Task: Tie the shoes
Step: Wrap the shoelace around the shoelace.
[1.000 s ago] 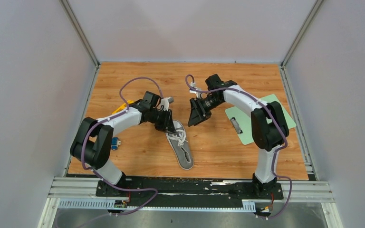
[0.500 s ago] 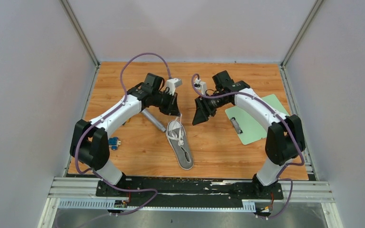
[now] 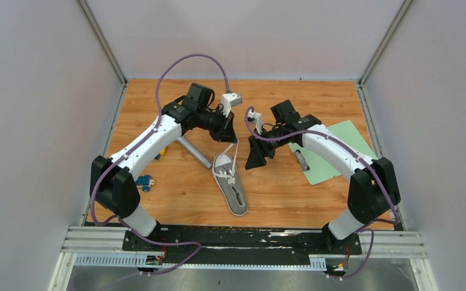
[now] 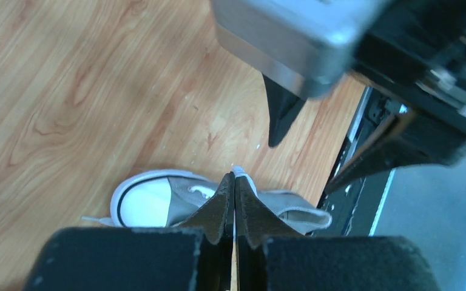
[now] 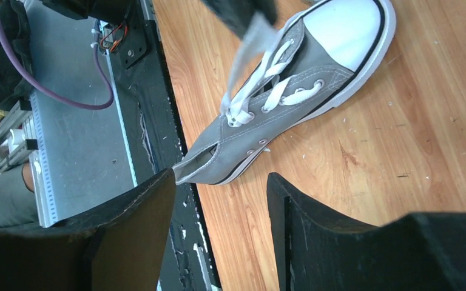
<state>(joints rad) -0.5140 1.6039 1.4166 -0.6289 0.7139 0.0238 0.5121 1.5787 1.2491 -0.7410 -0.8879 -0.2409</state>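
The grey shoe (image 3: 230, 187) with its white toe cap lies on the wooden table, toe pointing away from the arms. My left gripper (image 3: 230, 137) hovers above the toe, shut on one white lace (image 3: 235, 156) that runs taut from the eyelets up to its tips. In the left wrist view the jaws (image 4: 233, 177) are pressed together with a bit of lace showing at the tips and the shoe (image 4: 151, 197) below. My right gripper (image 3: 256, 155) is just right of the shoe, open and empty. Its wrist view shows the shoe (image 5: 303, 79) and the raised lace (image 5: 249, 51) beyond the spread fingers (image 5: 219, 177).
A green clipboard (image 3: 337, 154) with a metal clip (image 3: 301, 159) lies at the right. A grey cylinder (image 3: 195, 152) lies left of the shoe, under the left arm. A small blue object (image 3: 146, 181) sits near the left edge. Grey walls enclose the table.
My left gripper shut on the lace at the shoe's toe and rose toward the back, drawing the lace taut. The right gripper shifted slightly nearer and stayed open.
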